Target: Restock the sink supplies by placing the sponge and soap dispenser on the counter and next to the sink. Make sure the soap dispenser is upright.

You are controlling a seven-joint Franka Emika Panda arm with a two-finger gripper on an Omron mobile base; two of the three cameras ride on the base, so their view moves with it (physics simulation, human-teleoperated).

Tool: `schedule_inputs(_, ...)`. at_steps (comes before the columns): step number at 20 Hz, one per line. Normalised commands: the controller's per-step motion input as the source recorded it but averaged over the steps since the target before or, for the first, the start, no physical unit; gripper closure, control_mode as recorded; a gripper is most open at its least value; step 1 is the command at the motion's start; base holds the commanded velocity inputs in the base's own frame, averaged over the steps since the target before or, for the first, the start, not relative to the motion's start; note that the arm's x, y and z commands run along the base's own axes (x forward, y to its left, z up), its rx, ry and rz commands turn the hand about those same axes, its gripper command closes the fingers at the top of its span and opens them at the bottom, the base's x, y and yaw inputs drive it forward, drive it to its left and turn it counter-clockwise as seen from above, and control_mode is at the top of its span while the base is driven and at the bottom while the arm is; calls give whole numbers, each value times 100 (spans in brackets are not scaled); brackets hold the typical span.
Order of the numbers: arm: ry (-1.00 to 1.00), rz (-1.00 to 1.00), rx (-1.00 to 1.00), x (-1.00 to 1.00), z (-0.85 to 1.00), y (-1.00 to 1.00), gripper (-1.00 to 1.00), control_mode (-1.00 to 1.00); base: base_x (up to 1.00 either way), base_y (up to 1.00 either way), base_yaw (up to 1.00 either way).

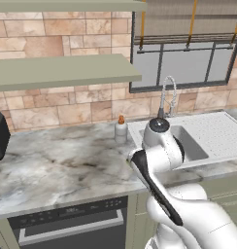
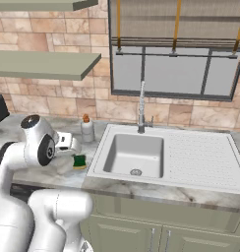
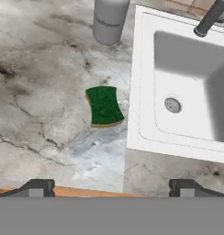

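Sponge (image 3: 104, 106) is seen lying flat on the counter (image 3: 40, 114), green face up, just beside the sink (image 3: 141, 114) rim, not touching it. Soap dispenser (image 2: 87, 129) is set upright w/ orange pump on top, on the same counter near the sink's back corner, apart from the sponge. Gripper (image 3: 111, 187) is held above the sponge w/ jaws spread wide, nothing gripped. Sponge is not yet placed as asked; it is still to be grasped.
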Motion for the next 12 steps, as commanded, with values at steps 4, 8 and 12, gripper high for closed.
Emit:
schedule_inputs(4, -17, -9, 0, -63, 77, 0, -100, -100, 0, 0, 0)
schedule_inputs(8, -17, -8, 0, -53, 61, -6, -100, -100, 0, 0, 0)
schedule_inputs(12, -16, -5, 0, -44, 37, -7, -100, -100, 0, 0, 0)
